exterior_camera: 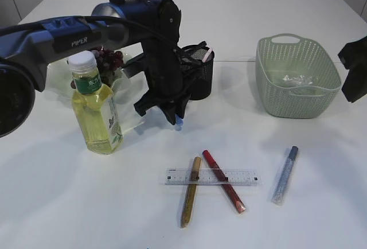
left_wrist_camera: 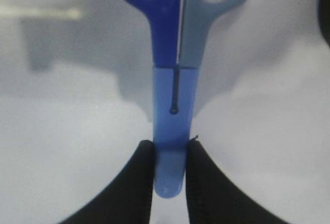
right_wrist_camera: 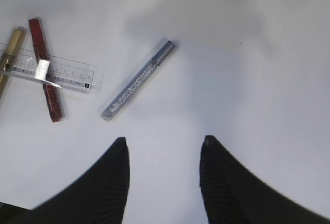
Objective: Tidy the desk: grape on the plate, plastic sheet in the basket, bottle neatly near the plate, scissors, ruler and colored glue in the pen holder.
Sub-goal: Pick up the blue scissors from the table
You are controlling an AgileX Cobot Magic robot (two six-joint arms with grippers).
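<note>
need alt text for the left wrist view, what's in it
The left gripper is closed on the light blue blade end of the blue-handled scissors, whose two finger loops, one dark blue and one grey-blue, point away from the camera. Behind them is the blurred white desk with soft shadows.

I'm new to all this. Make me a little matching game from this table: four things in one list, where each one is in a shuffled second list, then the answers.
Things
1. blue scissors
2. plastic sheet
3. ruler
4. silver-blue glue stick

Places
A. lying alone on the desk, right of the others
B. pinched by the blades between the left gripper fingers
C. inside the basket
D. lying across the gold glue stick and red glue stick

Pairs: 1-B, 2-C, 3-D, 4-A
</note>
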